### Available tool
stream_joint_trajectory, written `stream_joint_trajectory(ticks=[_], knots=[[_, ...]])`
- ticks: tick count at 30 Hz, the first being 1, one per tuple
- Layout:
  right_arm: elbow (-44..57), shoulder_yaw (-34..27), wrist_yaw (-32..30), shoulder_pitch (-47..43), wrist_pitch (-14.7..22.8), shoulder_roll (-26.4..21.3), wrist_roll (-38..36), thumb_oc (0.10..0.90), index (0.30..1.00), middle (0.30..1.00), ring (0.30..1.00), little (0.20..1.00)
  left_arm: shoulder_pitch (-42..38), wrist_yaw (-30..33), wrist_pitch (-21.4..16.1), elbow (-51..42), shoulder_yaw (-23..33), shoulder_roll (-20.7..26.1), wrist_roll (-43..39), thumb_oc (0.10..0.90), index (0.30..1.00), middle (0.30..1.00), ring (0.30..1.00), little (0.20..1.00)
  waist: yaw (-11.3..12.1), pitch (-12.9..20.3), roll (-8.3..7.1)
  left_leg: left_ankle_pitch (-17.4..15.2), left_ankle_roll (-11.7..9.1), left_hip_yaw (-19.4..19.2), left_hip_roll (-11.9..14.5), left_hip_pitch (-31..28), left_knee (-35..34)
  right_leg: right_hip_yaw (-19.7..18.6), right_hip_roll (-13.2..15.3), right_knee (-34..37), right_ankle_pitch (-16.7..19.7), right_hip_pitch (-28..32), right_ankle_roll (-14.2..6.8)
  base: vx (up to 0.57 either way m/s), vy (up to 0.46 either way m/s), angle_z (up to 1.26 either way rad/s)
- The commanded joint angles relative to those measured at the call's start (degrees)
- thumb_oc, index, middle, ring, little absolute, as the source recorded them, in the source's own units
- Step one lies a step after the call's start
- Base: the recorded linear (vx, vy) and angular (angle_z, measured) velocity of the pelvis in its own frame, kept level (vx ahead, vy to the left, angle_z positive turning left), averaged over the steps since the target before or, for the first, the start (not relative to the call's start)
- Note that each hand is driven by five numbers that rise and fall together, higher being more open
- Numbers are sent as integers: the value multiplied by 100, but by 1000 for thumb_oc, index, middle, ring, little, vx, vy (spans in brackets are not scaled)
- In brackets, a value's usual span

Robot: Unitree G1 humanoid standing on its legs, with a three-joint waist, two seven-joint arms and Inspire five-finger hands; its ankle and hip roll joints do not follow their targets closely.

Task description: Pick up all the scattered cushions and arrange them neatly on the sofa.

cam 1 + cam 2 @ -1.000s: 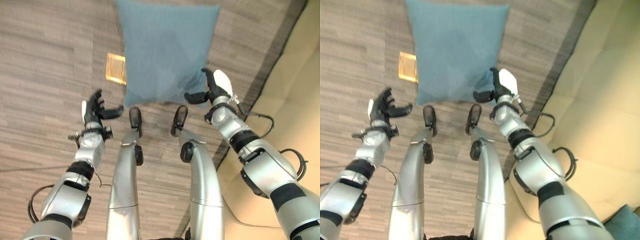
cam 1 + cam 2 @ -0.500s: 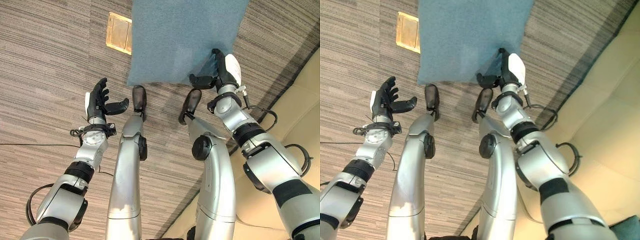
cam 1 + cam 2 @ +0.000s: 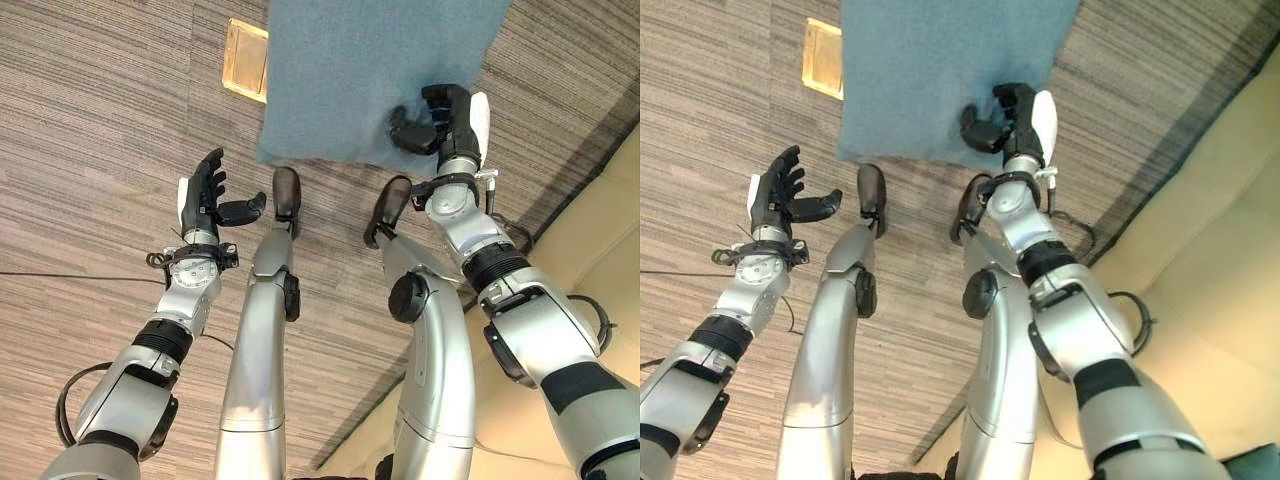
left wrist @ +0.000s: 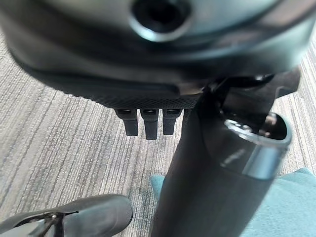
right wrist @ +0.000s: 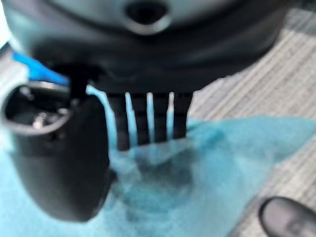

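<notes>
Dark fingers of the right hand [image 3: 440,118] curl into the near corner of one blue cushion [image 3: 360,70] lying on the striped carpet [image 3: 100,150]. Beside it, the left hand [image 3: 207,195] hovers spread, holding nothing.

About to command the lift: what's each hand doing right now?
Left hand: open, holding nothing, above the carpet.
Right hand: closing on the near corner of the blue cushion.
</notes>
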State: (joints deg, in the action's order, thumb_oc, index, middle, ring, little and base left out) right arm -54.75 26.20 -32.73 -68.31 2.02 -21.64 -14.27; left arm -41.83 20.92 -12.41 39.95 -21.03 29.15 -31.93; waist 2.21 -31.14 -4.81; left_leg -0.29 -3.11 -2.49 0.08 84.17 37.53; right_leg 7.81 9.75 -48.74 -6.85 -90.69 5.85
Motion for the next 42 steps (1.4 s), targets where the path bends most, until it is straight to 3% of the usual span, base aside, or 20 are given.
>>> stream_joint_trajectory(ticks=[1,9,14,16,17,18,19,20,21,23,28,29,31,36,37,42], knots=[[758,244,52,147,534,512,-45,400,300,300,300,300,467,271,-186,-436,397,-148,194,800,900,900,900,900,-195,135,477,-436,218,125,-37,-342,-315,-429,-221,670,-50,662,-876,-38,-16,0],[1035,-47,-16,732,528,472,180,400,300,300,300,300,636,322,-160,-563,537,-309,422,800,900,900,900,900,-323,135,436,-80,109,235,84,-1075,-1258,-289,-354,1474,197,1385,-935,-51,-12,0],[1408,-187,6,1061,530,231,444,400,300,300,300,300,813,254,-168,-667,621,-350,558,800,900,900,900,900,-357,135,322,69,-14,183,111,-1950,-1824,-161,-377,2045,395,2227,-1002,-73,8,-4],[1588,-224,41,1195,489,84,599,400,300,300,300,300,950,192,-170,-728,682,-364,550,800,900,900,900,900,-351,135,232,45,-48,152,140,-2329,-1942,-90,-359,2233,459,2594,-1032,-102,29,-4],[1696,-249,50,1240,494,5,689,400,300,300,300,300,987,149,-174,-763,709,-361,581,800,900,900,900,900,-366,135,162,192,-24,109,142,-2382,-1978,-10,-321,2407,651,2685,-1000,-70,25,-2],[1784,-273,83,1351,471,-101,800,400,300,300,300,300,1084,106,-163,-816,728,-340,635,800,900,900,900,900,-362,135,110,-2,-73,124,175,-2704,-2003,-5,-334,2500,549,3007,-1071,-169,34,-4],[2045,-360,141,1562,456,-313,987,400,300,300,300,300,1273,-17,-148,-886,779,-332,697,800,900,900,900,900,-382,135,-42,86,-58,51,199,-2940,-1983,127,-274,2760,758,3338,-1061,-86,16,-4],[2057,-362,142,1582,450,-312,991,400,300,300,300,300,1288,-17,-146,-891,776,-334,698,800,900,900,900,900,-376,135,-40,85,-59,51,203,-2965,-1996,129,-279,2780,763,3367,-1061,-84,8,-3],[2126,-395,187,1713,418,-439,1116,400,300,300,300,300,1383,-72,-136,-881,827,-310,722,800,900,900,900,900,-377,140,-103,-128,-99,80,232,-3230,-1980,116,-295,2752,654,3597,-1132,-52,-2,-2],[2358,-446,243,1938,352,-607,1337,400,300,300,300,300,1579,-148,-139,-954,914,-327,703,800,900,900,900,900,-401,160,-262,-47,-50,36,228,-3456,-1936,217,-257,2943,839,3930,-1081,-87,17,-3],[2839,-684,508,2804,199,-873,1683,400,300,300,300,300,2192,-432,-104,-1122,1195,-502,156,800,900,900,900,900,-440,460,-619,-204,-25,-13,253,-4379,-2121,323,-223,3308,915,4902,-1133,17,20,-5],[2840,-685,509,2805,198,-873,1684,400,300,300,300,300,2192,-432,-104,-1122,1195,-502,156,800,900,900,900,900,-438,456,-619,-203,-25,-14,253,-4385,-2124,322,-223,3310,916,4907,-1134,55,18,-12],[2946,-831,646,3229,191,-878,1720,400,300,300,300,300,2432,-563,-57,-1199,1243,-576,109,800,900,900,900,900,-481,664,-736,-245,-10,-103,221,-4976,-2339,356,-197,3466,950,5458,-1189,74,59,-6],[3120,-935,791,3554,154,-971,1842,400,300,300,300,300,2732,-682,16,-1356,1334,-569,96,800,900,900,900,900,-501,832,-809,-298,27,-207,180,-5602,-2528,324,-205,3700,965,6101,-1212,65,71,-7],[3255,-961,873,3667,139,-1038,1933,400,300,300,300,300,2904,-755,48,-1452,1386,-477,176,800,900,900,900,900,-519,958,-820,-351,66,-293,164,-5970,-2630,262,-224,3822,984,6436,-1242,60,88,-21],[3324,-1052,1048,3906,130,-1091,2000,400,300,300,300,300,3071,-884,137,-1473,1448,-395,299,800,900,900,900,900,-558,1107,-788,-385,115,-397,149,-6360,-2775,177,-214,3936,1004,6790,-1290,50,79,-17]])
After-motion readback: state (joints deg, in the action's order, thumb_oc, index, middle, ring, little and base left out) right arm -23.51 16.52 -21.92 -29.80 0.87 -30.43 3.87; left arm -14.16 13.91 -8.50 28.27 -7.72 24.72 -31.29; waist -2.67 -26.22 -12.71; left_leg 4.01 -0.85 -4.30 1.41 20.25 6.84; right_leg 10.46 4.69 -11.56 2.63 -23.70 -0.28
